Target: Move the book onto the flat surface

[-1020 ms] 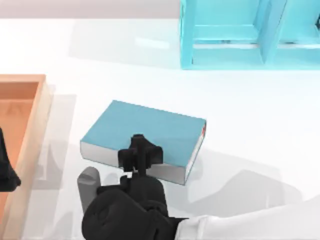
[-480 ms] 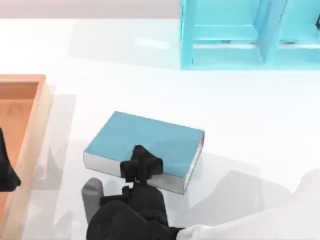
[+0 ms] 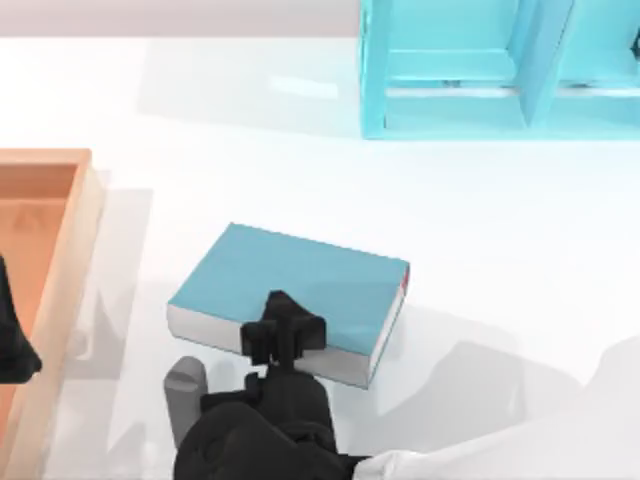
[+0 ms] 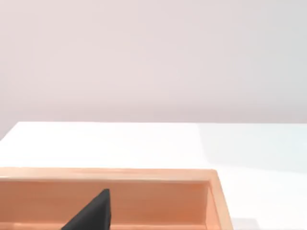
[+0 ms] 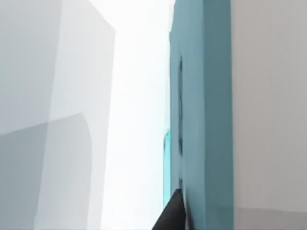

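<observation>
The teal-blue book with grey-white page edges is held above the white tabletop, left of centre and turned slightly. My right gripper reaches in from the front. It is shut on the book's near long edge, with one black finger on top of the cover. In the right wrist view the book's cover stands very close, with a black fingertip against it. My left gripper is parked at the far left over the wooden tray, and one of its fingers shows in the left wrist view.
An orange-brown wooden tray stands at the left edge; its rim shows in the left wrist view. A light-blue shelf unit stands at the back right. White tabletop stretches between the book and the shelf and to the right.
The book and my right gripper shifted a little toward the table's front between a second ago and half a second ago. Since then nothing has visibly moved.
</observation>
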Controlling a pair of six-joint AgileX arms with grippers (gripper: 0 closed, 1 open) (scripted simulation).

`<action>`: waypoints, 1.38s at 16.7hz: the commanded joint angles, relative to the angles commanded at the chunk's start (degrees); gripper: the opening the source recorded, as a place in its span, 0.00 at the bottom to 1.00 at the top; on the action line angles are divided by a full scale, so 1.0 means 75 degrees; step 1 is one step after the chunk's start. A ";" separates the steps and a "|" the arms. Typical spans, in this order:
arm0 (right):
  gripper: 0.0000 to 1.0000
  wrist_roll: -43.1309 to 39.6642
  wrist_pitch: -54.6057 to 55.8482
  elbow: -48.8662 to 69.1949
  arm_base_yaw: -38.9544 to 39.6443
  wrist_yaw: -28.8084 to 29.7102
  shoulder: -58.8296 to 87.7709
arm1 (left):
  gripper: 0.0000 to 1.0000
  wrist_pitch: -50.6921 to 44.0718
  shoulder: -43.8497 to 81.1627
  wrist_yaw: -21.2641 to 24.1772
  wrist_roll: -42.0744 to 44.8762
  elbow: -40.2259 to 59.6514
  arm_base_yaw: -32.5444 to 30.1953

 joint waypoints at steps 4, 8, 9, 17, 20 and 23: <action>0.75 0.0000 0.0000 0.0000 0.0000 0.0000 0.0000 | 1.00 0.0000 0.0000 0.0000 0.0000 0.0000 0.0000; 1.00 0.0000 0.0000 0.0000 0.0000 0.0000 0.0000 | 1.00 0.0000 0.0000 0.0000 0.0000 0.0000 0.0000; 1.00 0.0000 0.0000 0.0000 0.0000 0.0000 0.0000 | 1.00 0.0000 0.0000 0.0000 0.0000 0.0000 0.0000; 1.00 0.0021 -0.0014 -0.0002 0.0018 0.0004 0.0010 | 1.00 0.0000 0.0000 0.0000 0.0000 0.0000 0.0000; 1.00 0.0517 -0.0510 0.0172 0.0488 0.0223 0.0068 | 1.00 0.0000 0.0000 0.0000 0.0000 0.0000 0.0000; 1.00 0.1717 -0.1717 0.0495 0.1401 0.0593 0.0188 | 1.00 0.0000 0.0000 0.0000 0.0000 0.0000 0.0000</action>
